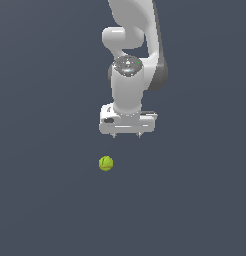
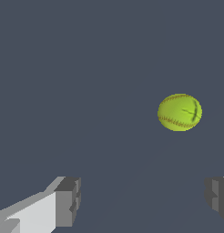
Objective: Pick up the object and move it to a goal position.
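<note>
The object is a small yellow-green ball [image 1: 106,163] with thin darker seam lines, lying on the dark grey floor. It also shows in the wrist view [image 2: 180,112]. My white gripper [image 1: 127,135] hangs above the ball and a little toward the exterior view's right, clearly apart from it. Its two fingers [image 2: 68,202] stand wide apart with nothing between them, so it is open and empty. The ball lies beyond the fingertips in the wrist view, not between them.
A plain dark grey floor [image 1: 45,200] fills both views. The white arm [image 1: 132,40] rises behind the gripper.
</note>
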Motion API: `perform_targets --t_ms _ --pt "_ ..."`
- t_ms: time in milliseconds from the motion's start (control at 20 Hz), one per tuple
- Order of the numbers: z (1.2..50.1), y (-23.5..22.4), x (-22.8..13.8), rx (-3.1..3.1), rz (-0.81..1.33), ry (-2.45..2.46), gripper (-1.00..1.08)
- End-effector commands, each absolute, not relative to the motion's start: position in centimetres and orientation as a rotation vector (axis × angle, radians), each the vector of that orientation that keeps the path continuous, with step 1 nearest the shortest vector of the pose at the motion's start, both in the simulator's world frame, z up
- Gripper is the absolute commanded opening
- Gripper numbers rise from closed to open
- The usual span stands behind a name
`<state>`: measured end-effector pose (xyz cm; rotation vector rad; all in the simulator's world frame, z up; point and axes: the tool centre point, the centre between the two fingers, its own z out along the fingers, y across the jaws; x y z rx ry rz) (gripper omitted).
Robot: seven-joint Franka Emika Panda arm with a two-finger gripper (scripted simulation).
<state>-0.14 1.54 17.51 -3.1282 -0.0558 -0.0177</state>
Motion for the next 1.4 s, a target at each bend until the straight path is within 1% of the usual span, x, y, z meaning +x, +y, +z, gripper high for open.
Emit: perform_targets --t_ms 0,150,400,600,1000,1350 --pt "17.5 1.5 -0.1 -3.128 -0.018 -0.056 1.0" --pt "17.6 2.1 -0.2 -3.124 -0.016 -0.065 1.0" --pt "18.3 4.7 -0.6 -3.106 -0.008 -0.102 1.0" --pt "18.4 5.0 -0.7 -3.104 -0.007 -0.105 1.0" --pt "17.1 3.1 0.6 -3.108 -0.007 -0.099 1.0" --pt "14.1 -1.1 3.1 -3.119 -0.006 -0.091 1.0"
